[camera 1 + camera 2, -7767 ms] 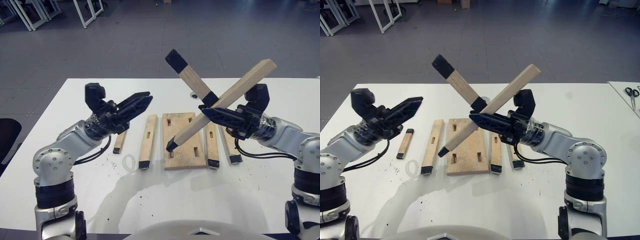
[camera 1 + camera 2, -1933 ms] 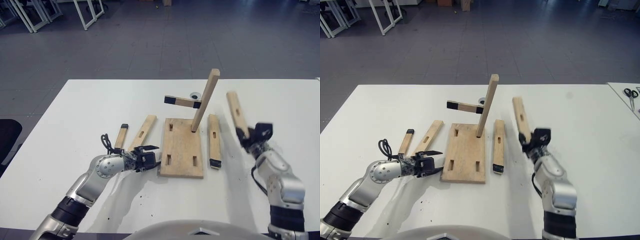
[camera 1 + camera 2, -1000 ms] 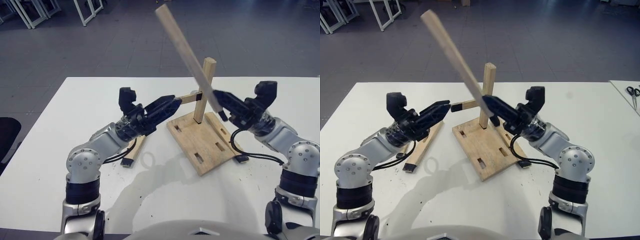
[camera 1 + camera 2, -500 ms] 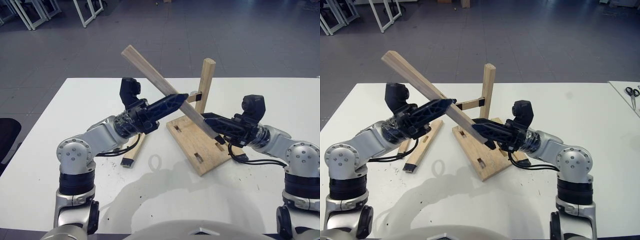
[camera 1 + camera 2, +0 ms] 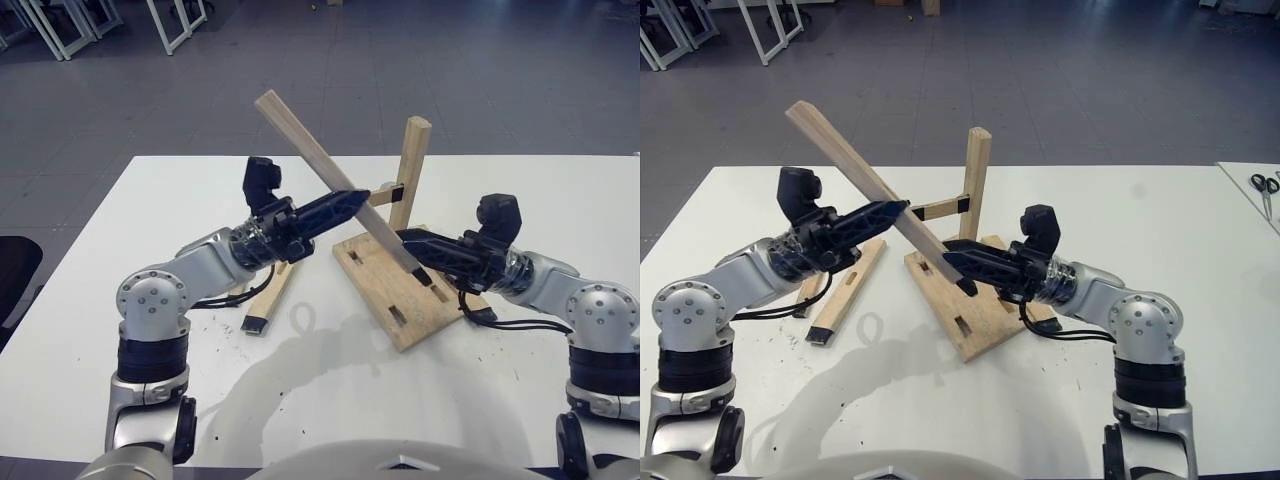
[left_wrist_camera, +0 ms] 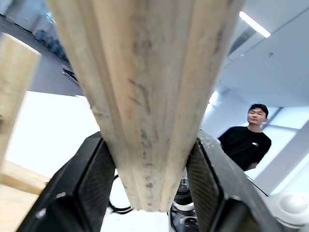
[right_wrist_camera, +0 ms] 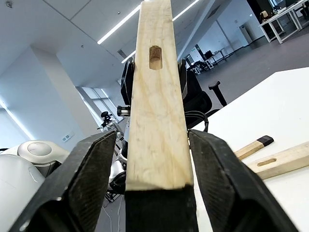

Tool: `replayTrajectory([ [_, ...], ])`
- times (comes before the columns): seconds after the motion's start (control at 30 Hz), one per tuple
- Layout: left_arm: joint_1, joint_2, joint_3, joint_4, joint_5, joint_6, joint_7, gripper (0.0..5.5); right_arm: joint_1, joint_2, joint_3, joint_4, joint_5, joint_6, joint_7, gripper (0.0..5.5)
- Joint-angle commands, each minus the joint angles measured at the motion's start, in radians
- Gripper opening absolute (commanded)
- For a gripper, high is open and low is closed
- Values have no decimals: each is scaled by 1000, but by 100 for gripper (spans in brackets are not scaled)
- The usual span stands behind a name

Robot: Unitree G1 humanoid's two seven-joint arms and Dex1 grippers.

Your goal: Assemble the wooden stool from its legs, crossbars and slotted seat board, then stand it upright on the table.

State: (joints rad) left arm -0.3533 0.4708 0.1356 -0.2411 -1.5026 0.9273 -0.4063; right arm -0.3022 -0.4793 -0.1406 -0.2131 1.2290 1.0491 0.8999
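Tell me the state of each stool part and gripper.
Left gripper, shut on held leg.
Right gripper, shut on held leg.
Held leg, slanted above seat board.
Seat board, flat on table.
Upright leg, standing in seat board, crossbar attached.
Loose leg, lying on table.

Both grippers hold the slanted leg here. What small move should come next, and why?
Probably ease the dark end of the slanted leg down toward an empty slot in the seat board: left gripper and right gripper both clamp it, and that end hangs just over the board near the upright leg.
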Motion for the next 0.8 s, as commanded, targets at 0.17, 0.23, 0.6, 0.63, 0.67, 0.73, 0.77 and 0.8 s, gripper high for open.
replayTrajectory([
  [0.17, 66, 88, -27, 111, 435, -225, -208, 205, 56, -160, 236, 18, -534, -296, 6, 337],
  [0.23, 87, 55, -96, 176, 607, -362, -266, 205, 48, -163, 327, 28, -709, -399, -43, 337],
  [0.6, 78, -92, -107, 359, 822, -608, -407, 205, 48, -316, 674, -36, -1315, -697, -19, 337],
  [0.63, 83, -94, -112, 347, 822, -601, -419, 205, 52, -325, 676, -59, -1323, -699, -2, 337],
  [0.67, 84, -102, -116, 348, 831, -605, -424, 205, 62, -329, 678, -74, -1326, -699, 13, 337],
  [0.73, 81, -114, -126, 358, 848, -609, -435, 205, 79, -334, 683, -78, -1336, -703, 30, 337],
  [0.77, 80, -121, -129, 361, 850, -603, -434, 205, 84, -335, 683, -75, -1342, -706, 33, 337],
  [0.8, 82, -121, -139, 358, 855, -591, -437, 205, 87, -334, 681, -71, -1345, -706, 34, 337],
])
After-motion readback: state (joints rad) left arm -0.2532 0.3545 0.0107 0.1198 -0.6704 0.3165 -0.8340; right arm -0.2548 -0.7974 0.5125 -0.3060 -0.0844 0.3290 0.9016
